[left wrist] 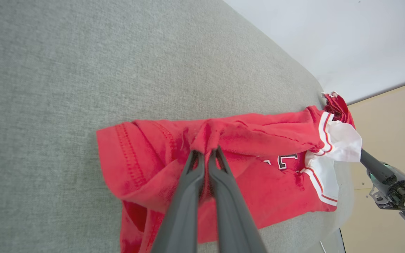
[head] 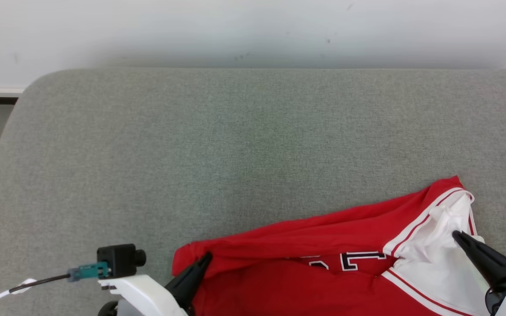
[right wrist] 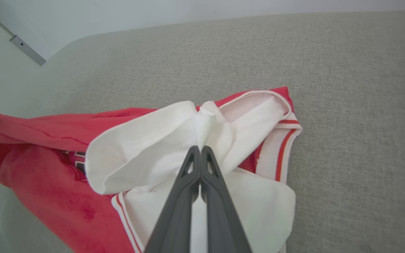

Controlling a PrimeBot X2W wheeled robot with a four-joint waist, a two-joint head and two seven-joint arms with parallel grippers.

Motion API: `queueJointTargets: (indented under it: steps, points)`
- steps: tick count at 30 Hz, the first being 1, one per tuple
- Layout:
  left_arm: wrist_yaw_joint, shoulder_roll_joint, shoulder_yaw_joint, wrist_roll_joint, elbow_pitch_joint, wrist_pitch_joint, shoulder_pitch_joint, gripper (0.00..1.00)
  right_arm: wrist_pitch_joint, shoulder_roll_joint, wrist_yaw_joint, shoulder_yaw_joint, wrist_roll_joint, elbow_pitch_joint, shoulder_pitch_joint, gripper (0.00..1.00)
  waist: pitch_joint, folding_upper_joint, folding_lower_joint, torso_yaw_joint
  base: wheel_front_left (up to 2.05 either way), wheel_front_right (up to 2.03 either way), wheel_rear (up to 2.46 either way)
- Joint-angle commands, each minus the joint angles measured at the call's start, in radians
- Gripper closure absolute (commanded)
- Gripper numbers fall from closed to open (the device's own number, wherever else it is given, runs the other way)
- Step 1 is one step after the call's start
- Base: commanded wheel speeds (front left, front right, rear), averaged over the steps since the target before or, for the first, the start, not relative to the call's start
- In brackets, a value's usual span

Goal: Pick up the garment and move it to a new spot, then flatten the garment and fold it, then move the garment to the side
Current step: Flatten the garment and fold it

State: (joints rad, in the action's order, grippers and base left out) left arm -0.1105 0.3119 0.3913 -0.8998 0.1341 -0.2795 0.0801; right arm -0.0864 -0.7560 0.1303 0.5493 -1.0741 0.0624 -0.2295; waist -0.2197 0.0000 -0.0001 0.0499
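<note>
The garment (head: 305,259) is a red jersey with white panels, red-and-white trim and black-and-white lettering; it lies stretched along the near edge of the grey cushion. My left gripper (head: 207,258) is shut on a pinch of red cloth at the garment's left end, seen close up where the left gripper (left wrist: 206,151) bunches the garment (left wrist: 258,140). My right gripper (head: 457,235) is shut on white cloth at the right end; in the right wrist view the right gripper (right wrist: 199,149) pinches a white fold of the garment (right wrist: 146,151).
The grey upholstered cushion (head: 235,140) spreads far and left of the garment, with a rounded far-left corner. A white wall (head: 253,30) rises behind it. A small black camera with a teal plug (head: 119,260) sits on my left wrist. Beige floor (left wrist: 392,119) lies beyond the cushion's right end.
</note>
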Motion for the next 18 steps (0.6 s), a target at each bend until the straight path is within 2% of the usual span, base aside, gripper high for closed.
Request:
queueJointTargets:
  steps: [1,2,4,5,6,7,10,14,18]
  points:
    - [-0.001,0.007,-0.006,-0.009,0.001,0.011,-0.009,1.00,0.010,0.003,0.000,-0.001,-0.004,-0.001,0.011,1.00,0.002,0.0000,0.0001,-0.002,0.00,0.00,0.00]
    - [-0.007,0.008,-0.010,-0.003,-0.002,0.015,-0.011,1.00,0.009,0.004,0.000,0.003,-0.001,0.003,0.019,1.00,0.004,0.0000,0.0001,-0.004,0.00,0.00,0.00]
    - [-0.011,0.013,-0.006,0.011,-0.010,0.020,-0.018,0.68,0.000,0.003,0.000,0.014,0.001,0.012,0.037,0.96,0.008,0.0000,0.0001,-0.008,0.00,0.00,0.00]
    - [-0.010,0.013,-0.004,0.014,-0.012,0.023,-0.022,0.41,-0.003,-0.002,0.000,0.017,0.014,0.019,0.041,0.73,0.010,0.0000,0.0001,-0.010,0.00,0.00,0.00]
    - [-0.015,0.017,-0.001,0.023,-0.017,0.021,-0.026,0.00,-0.010,-0.005,0.000,0.020,0.021,0.026,0.047,0.27,0.013,0.0000,0.0001,-0.011,0.00,0.00,0.00]
    - [-0.018,0.026,0.004,0.038,-0.021,0.024,-0.028,0.00,-0.021,-0.007,0.000,0.026,0.024,0.027,0.055,0.00,0.016,0.0000,0.0001,-0.012,0.00,0.00,0.00]
    - [-0.024,0.038,0.003,0.087,-0.017,0.072,-0.031,0.00,-0.053,-0.026,0.000,0.005,0.005,0.030,0.076,0.00,0.026,0.0000,0.0001,-0.014,0.00,0.00,0.00]
    - [-0.054,0.051,-0.014,0.210,-0.015,0.220,-0.039,0.00,-0.066,-0.040,0.000,-0.074,-0.026,0.010,0.100,0.00,0.037,0.0000,0.0001,-0.017,0.00,0.00,0.00]
    - [-0.099,0.023,-0.033,0.299,-0.028,0.377,-0.050,0.00,-0.091,-0.024,0.000,-0.168,-0.041,-0.001,0.090,0.00,0.036,0.0000,0.0001,-0.016,0.00,0.00,0.00]
